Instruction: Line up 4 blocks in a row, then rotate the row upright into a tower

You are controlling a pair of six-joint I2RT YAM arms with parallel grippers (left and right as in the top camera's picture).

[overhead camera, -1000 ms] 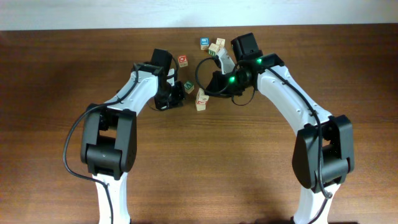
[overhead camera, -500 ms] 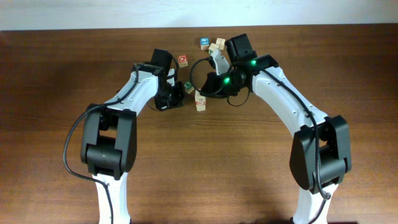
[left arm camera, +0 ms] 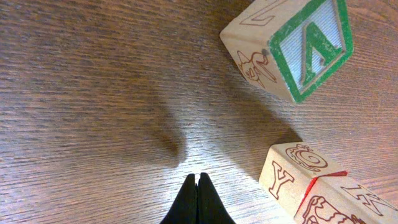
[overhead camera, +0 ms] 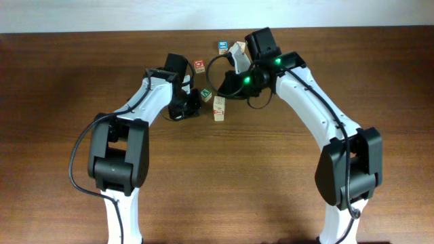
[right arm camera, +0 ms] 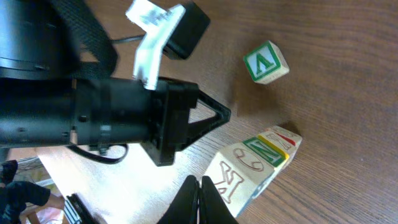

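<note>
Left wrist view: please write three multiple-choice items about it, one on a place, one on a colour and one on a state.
1. Where in the left wrist view is the V block?
A) lower left
B) upper right
C) centre

2. What colour frames its letter V?
A) green
B) blue
C) yellow

3. How do the jaws of the left gripper stand?
A) wide open
B) shut on a block
C) shut, holding nothing

Answers: 1 B, the block sits by the top right corner. 2 A, a green border surrounds the V. 3 C, the tips meet with only bare table around them.
</note>
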